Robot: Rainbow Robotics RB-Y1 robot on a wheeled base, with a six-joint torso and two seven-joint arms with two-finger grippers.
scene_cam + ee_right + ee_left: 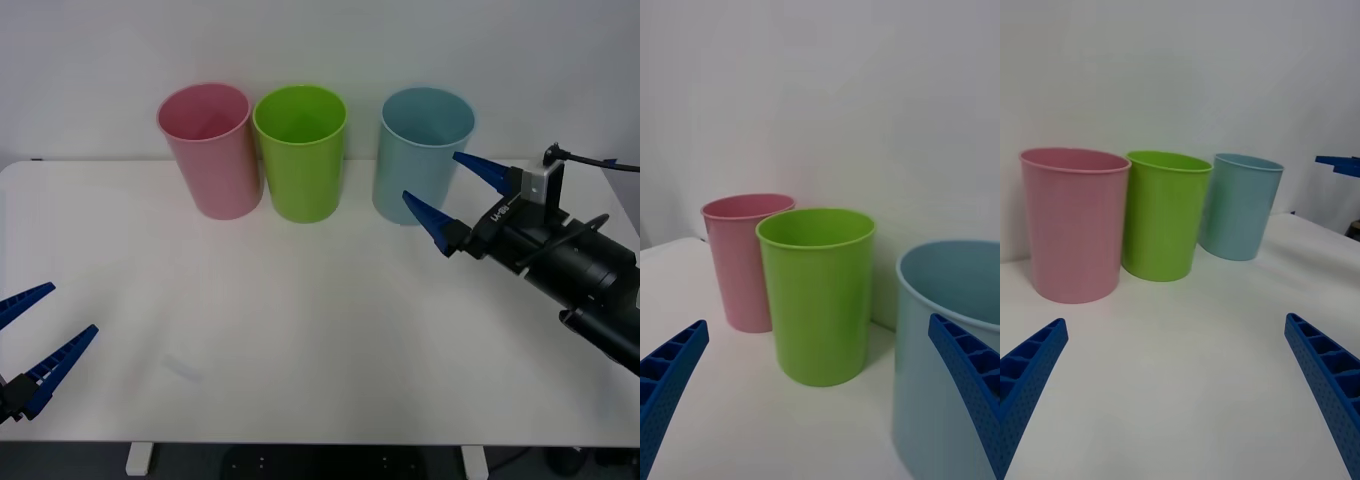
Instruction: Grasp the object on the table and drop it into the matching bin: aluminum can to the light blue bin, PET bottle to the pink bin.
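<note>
The object, aluminum can or PET bottle, is out of view. The light blue bin [408,150] [940,390] [1240,210] stands at the back right of the white table [300,330], and the pink bin [212,165] [741,262] [1075,225] at the back left. My right gripper [430,175] [817,322] hovers open and empty just in front of the light blue bin, about level with its upper half. My left gripper [73,308] [1175,322] waits open and empty near the table's front left corner.
A lime green bin [300,165] [820,300] [1161,221] stands between the pink and light blue bins, close beside the pink one. A white wall rises right behind the row. The table's front edge lies near my left gripper.
</note>
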